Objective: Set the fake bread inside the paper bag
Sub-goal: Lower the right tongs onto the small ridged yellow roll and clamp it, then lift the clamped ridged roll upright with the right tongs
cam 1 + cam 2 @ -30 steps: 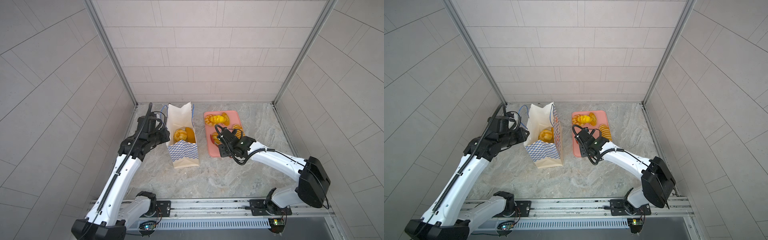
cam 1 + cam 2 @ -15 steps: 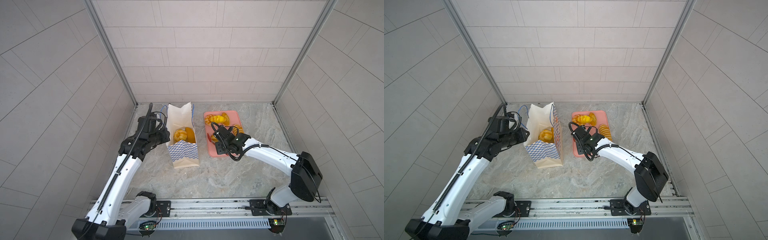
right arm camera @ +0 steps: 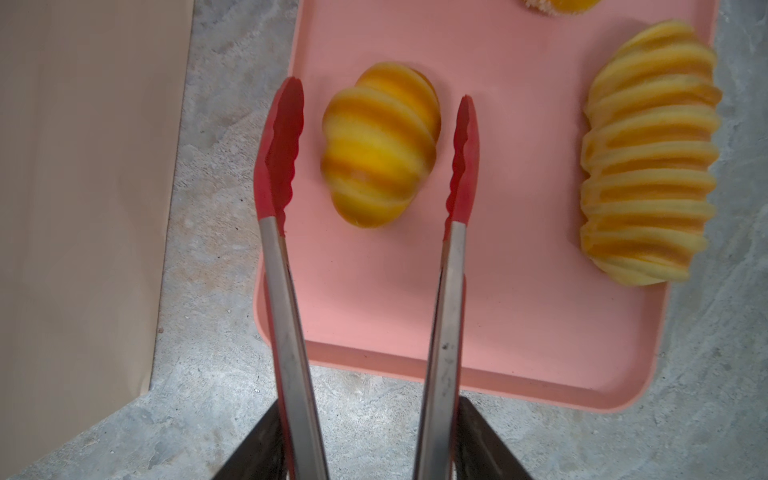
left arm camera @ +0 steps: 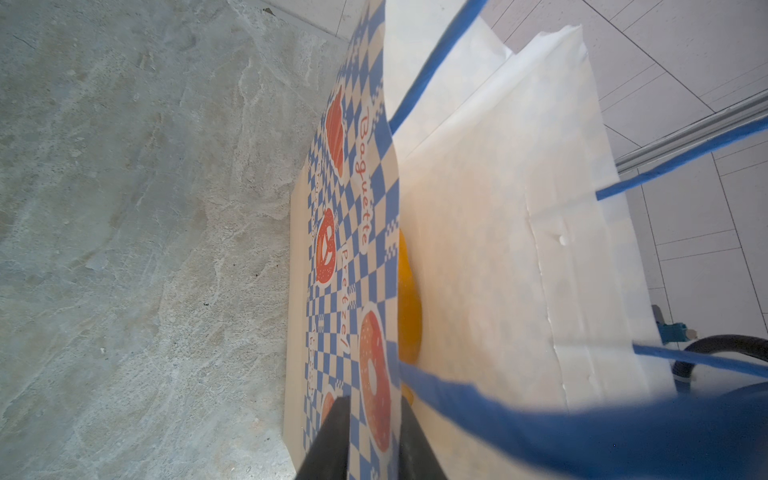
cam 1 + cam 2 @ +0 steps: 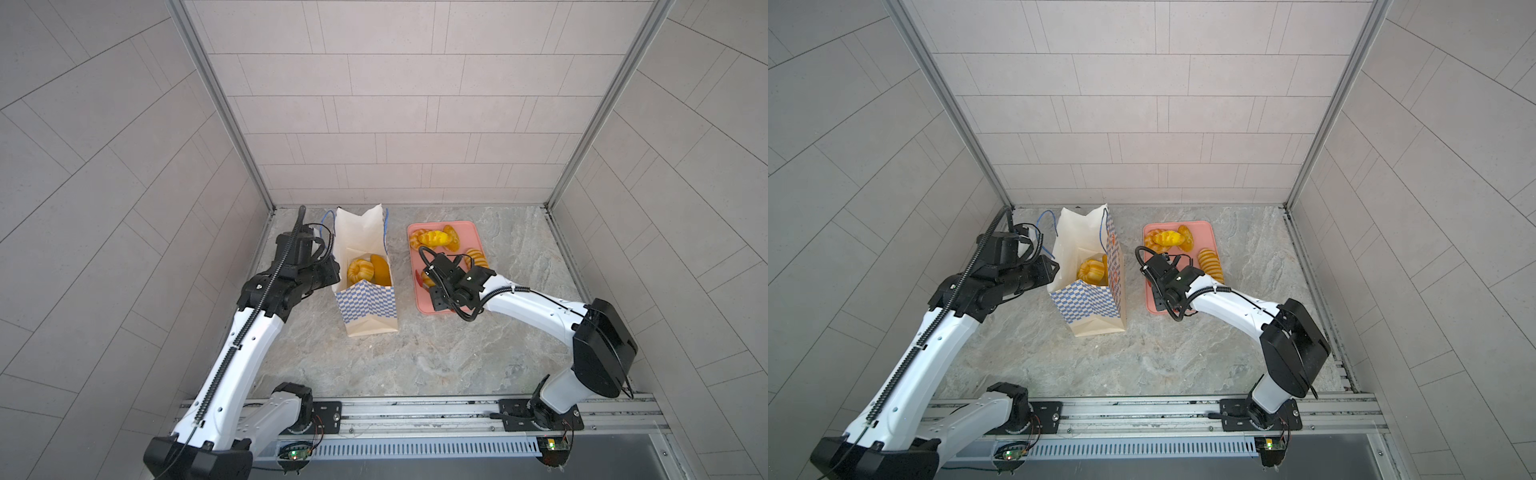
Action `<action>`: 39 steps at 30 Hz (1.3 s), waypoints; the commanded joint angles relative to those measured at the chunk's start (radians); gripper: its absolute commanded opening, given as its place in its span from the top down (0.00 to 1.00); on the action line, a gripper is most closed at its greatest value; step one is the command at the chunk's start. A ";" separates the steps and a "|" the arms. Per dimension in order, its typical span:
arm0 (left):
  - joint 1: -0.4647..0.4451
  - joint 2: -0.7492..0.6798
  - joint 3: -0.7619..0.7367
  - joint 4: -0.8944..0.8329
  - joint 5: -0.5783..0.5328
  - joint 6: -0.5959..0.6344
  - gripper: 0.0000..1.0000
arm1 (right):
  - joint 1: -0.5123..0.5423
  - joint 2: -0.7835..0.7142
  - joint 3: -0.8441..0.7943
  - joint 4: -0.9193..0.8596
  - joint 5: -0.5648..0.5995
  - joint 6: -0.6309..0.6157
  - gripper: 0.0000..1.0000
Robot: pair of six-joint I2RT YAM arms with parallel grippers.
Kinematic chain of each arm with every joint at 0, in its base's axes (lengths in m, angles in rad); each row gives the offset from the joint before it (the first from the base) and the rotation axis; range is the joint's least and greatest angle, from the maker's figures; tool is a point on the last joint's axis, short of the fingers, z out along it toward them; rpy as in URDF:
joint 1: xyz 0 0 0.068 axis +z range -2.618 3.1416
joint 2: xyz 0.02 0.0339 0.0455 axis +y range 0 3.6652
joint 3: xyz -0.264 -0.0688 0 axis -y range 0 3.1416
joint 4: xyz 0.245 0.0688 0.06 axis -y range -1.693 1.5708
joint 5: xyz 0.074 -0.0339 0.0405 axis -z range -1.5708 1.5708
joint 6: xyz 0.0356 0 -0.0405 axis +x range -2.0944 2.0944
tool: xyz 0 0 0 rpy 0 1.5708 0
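The paper bag (image 5: 365, 307) (image 5: 1092, 307) stands open on the stone table, with two pieces of fake bread (image 5: 359, 270) (image 5: 1091, 270) inside. My left gripper (image 4: 374, 449) (image 5: 328, 270) is shut on the bag's checkered side wall (image 4: 357, 249) at the rim. My right gripper (image 3: 370, 449) (image 5: 438, 286) is shut on metal tongs (image 3: 291, 291). The tongs' red tips (image 3: 282, 149) stand apart on either side of a small striped roll (image 3: 380, 145) on the pink tray (image 3: 519, 291), without touching it. A larger striped roll (image 3: 650, 158) (image 5: 478, 257) lies beside it.
More buns (image 5: 434, 237) (image 5: 1169, 237) lie at the far end of the pink tray (image 5: 467, 232) (image 5: 1204, 237). The bag's blue cord handles (image 4: 665, 166) hang loose near my left wrist. Tiled walls enclose the table on three sides.
My right gripper with the tongs has shifted slightly left over the tray's near end. The left arm and the bag have not moved.
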 commanded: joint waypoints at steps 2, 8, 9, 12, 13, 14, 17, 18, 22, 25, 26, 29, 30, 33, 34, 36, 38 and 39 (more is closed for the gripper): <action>0.000 0.002 -0.003 0.003 -0.004 0.015 0.75 | -0.007 0.012 0.017 -0.010 0.031 0.003 0.42; -0.001 0.003 0.000 0.001 -0.004 0.016 0.75 | -0.016 0.007 0.013 -0.009 0.035 0.000 0.47; -0.001 0.002 0.002 0.002 -0.006 0.014 0.75 | -0.017 0.004 0.012 -0.009 0.034 0.000 0.48; -0.002 0.002 0.005 0.002 -0.003 0.015 0.75 | -0.023 -0.009 0.008 -0.012 0.036 -0.003 0.51; 0.000 0.003 0.006 0.002 -0.004 0.016 0.75 | -0.025 -0.014 0.007 -0.013 0.034 -0.003 0.52; 0.000 0.002 0.008 0.001 -0.003 0.015 0.75 | -0.027 -0.018 0.005 -0.014 0.034 -0.004 0.52; -0.002 0.000 0.007 0.000 -0.003 0.013 0.73 | -0.032 -0.034 0.002 -0.018 0.033 -0.008 0.53; -0.001 0.000 0.008 0.000 -0.003 0.012 0.72 | -0.034 -0.040 0.000 -0.020 0.033 -0.008 0.53; -0.001 -0.002 0.014 -0.004 -0.005 0.013 0.70 | -0.041 -0.062 -0.005 -0.025 0.030 -0.012 0.55; -0.001 -0.007 0.022 -0.009 -0.005 0.012 0.70 | -0.047 -0.083 -0.007 -0.033 0.029 -0.016 0.56; -0.001 -0.006 0.025 -0.011 -0.005 0.012 0.69 | -0.049 -0.089 -0.006 -0.037 0.028 -0.018 0.56; -0.001 -0.009 0.033 -0.018 -0.005 0.012 0.69 | -0.055 -0.120 -0.003 -0.048 0.031 -0.023 0.56; -0.002 -0.009 0.037 -0.019 -0.005 0.012 0.69 | -0.055 -0.131 -0.003 -0.052 0.032 -0.027 0.56; 0.000 -0.014 0.046 -0.023 -0.004 0.010 0.68 | -0.056 -0.170 -0.006 -0.053 0.047 -0.035 0.56; -0.001 -0.015 0.048 -0.024 -0.003 0.010 0.66 | -0.058 -0.183 -0.008 -0.054 0.052 -0.039 0.56; 0.000 -0.018 0.054 -0.027 -0.004 0.009 0.62 | -0.057 -0.212 -0.010 -0.054 0.064 -0.044 0.56; -0.001 -0.021 0.053 -0.030 -0.004 0.006 0.61 | -0.058 -0.239 -0.010 -0.053 0.074 -0.047 0.56; -0.001 -0.022 0.055 -0.032 -0.005 0.006 0.61 | -0.059 -0.253 -0.012 -0.053 0.075 -0.052 0.56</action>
